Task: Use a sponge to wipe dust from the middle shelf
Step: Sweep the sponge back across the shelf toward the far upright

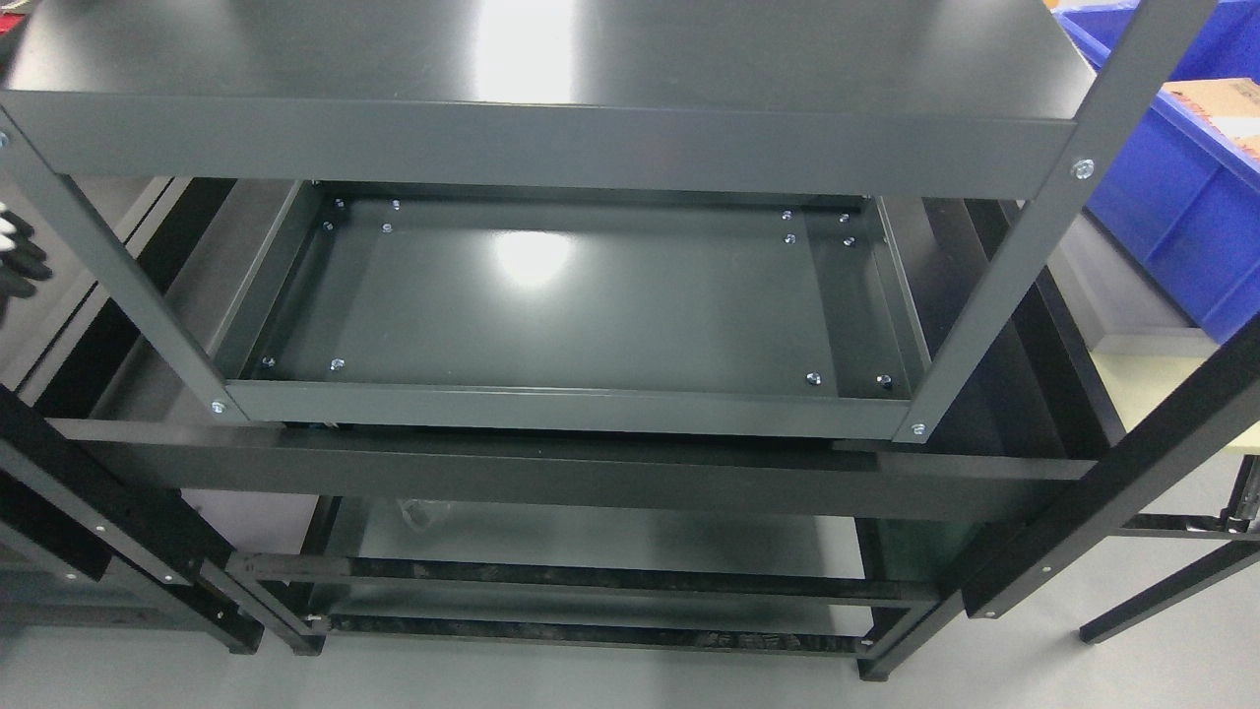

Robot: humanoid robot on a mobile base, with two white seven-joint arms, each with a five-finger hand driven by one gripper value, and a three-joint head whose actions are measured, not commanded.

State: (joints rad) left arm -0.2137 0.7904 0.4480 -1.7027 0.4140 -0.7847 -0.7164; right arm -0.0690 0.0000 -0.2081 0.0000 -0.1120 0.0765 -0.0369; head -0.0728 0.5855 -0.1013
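A dark grey metal shelving unit (pixel 551 148) fills the head view, seen from above. Its top shelf (pixel 512 49) spans the upper part, glossy with a light glare. Below it the middle shelf (pixel 581 305) lies as a shallow tray with raised rims and small bolts (pixel 338 364) near its corners; its surface is bare, and no sponge shows anywhere. A lower shelf (pixel 610 537) sits beneath, near the floor. A blue plastic bin (pixel 1181 207) stands beyond the unit's right edge. At the far left edge, black-and-white fingertips of the left hand (pixel 18 258) just show; whether they are spread or curled cannot be told.
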